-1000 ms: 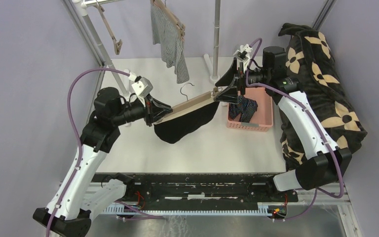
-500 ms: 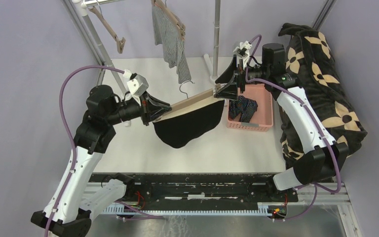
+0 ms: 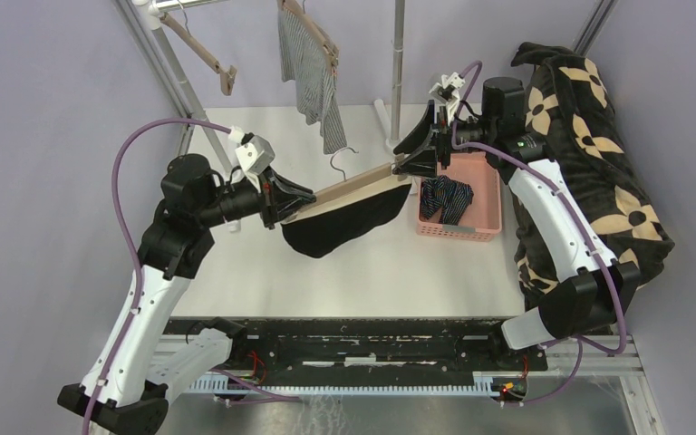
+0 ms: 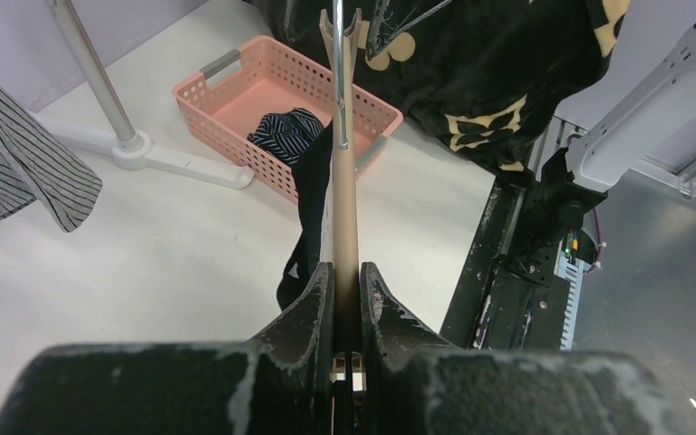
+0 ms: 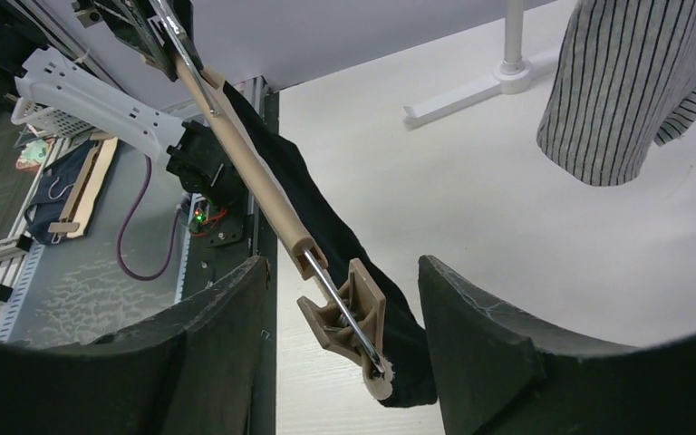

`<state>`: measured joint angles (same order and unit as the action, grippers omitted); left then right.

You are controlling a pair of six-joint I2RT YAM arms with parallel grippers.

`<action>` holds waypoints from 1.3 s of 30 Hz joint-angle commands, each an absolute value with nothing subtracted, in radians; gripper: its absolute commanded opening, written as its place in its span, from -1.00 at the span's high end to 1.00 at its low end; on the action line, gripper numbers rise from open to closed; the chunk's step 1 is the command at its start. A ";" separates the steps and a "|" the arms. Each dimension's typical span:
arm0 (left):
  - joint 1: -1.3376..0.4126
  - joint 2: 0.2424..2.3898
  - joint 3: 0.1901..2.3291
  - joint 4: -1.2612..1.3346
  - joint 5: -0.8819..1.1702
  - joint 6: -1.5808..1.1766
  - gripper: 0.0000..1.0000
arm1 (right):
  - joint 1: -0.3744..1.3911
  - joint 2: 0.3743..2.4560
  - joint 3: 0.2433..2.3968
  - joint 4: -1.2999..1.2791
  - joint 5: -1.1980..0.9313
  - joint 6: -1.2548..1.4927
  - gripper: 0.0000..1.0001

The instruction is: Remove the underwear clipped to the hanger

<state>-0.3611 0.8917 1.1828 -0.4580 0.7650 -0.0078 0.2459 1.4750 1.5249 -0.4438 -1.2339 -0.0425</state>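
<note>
Wooden and bare, a spare hanger (image 3: 207, 53) hangs from the rack's top rail at far left. Below it the left arm rises from its base at the near edge, bends at the elbow and reaches out level towards the middle of the white table (image 3: 372, 272). The left gripper (image 3: 294, 201) is clamped tight on the near end of the hanger (image 3: 358, 184), whose pale bar shows pinched between the two fingers in the left wrist view. This hanger runs up and to the right above the table, tilted, with its wire hook standing behind it. The black underwear (image 3: 343, 227) droops from the bar in a loose curve. Behind it, the grey-and-white striped underwear (image 3: 313, 77) hangs from another hanger on the rail, beside the upright pole (image 3: 398, 63). The right arm comes up from the near right corner, folds back over itself and points its wrist down and leftward at the hanger's far end. The right gripper (image 3: 414, 163) stands with fingers spread, one on each side of the clip (image 5: 344, 313) that bites the black cloth; neither finger appears to touch it. Just right of that lies the pink basket (image 3: 485, 227), holding the navy striped underwear (image 3: 444, 199). A black blanket (image 3: 589, 136) with tan flowers is heaped along the right edge.
</note>
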 commanded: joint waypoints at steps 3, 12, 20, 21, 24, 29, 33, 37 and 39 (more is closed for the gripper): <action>-0.357 0.890 1.201 -0.347 0.769 -0.035 0.95 | 0.241 1.483 1.528 -0.378 -1.316 -0.017 -0.35; -0.358 0.894 1.199 -0.309 0.773 -0.065 0.94 | 0.241 1.490 1.521 -0.374 -1.324 -0.015 -0.15; -0.357 0.898 1.189 -0.302 0.779 -0.073 0.95 | 0.242 1.484 1.506 -0.310 -1.268 0.043 0.24; -0.358 0.897 1.190 -0.301 0.777 -0.072 0.94 | 0.241 1.484 1.504 -0.290 -1.255 0.067 -0.20; -0.357 0.896 1.193 -0.297 0.774 -0.071 0.95 | 0.241 1.489 1.500 -0.269 -1.244 0.091 -0.79; -0.355 0.884 1.176 -0.234 0.766 -0.109 0.95 | 0.241 1.489 1.454 -0.112 -1.209 0.221 -1.00; -0.356 0.864 1.136 -0.120 0.736 -0.177 0.94 | 0.242 1.449 1.352 0.106 -1.128 0.324 -1.00; -0.356 0.845 1.094 0.015 0.709 -0.273 0.95 | 0.244 1.393 1.228 0.354 -1.042 0.407 -1.00; -0.357 0.840 1.069 0.088 0.695 -0.318 0.94 | 0.245 1.374 1.162 0.505 -0.994 0.475 -1.00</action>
<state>-0.3557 0.8696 1.0920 -0.1570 0.7315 -0.1795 0.2405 1.4540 1.2442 0.1162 -1.0996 0.3264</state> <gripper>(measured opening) 0.160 0.999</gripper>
